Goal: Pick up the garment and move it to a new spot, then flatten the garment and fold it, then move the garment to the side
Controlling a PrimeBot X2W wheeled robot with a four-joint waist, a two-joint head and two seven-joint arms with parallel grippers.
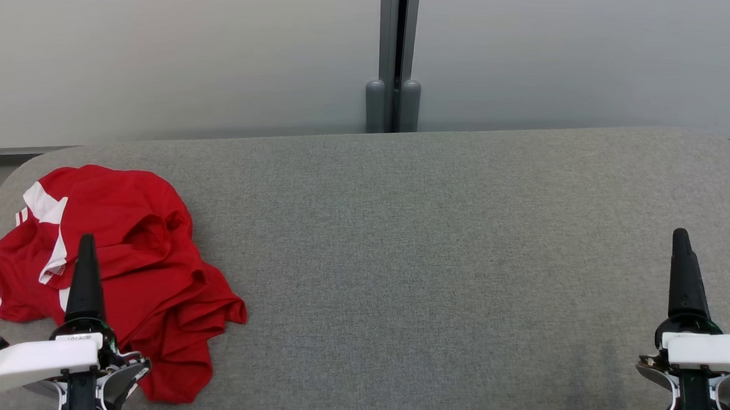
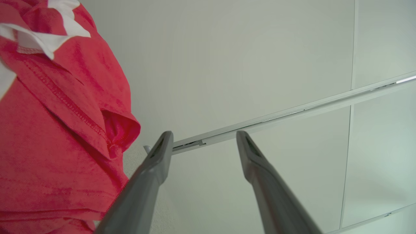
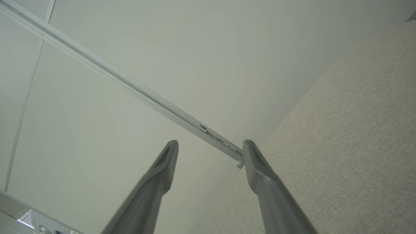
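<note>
The garment is a red shirt with white stripes and a white collar, crumpled in a heap at the left end of the grey table. My left gripper hovers over the heap's near left part, open and empty. In the left wrist view its two fingers stand apart, with the garment just to their left. My right gripper is at the table's right side, far from the garment. The right wrist view shows it open with nothing between its fingers.
The grey fabric table top stretches wide between the two grippers. A pale wall with a grey vertical post runs behind the table's far edge. The table's corners are rounded.
</note>
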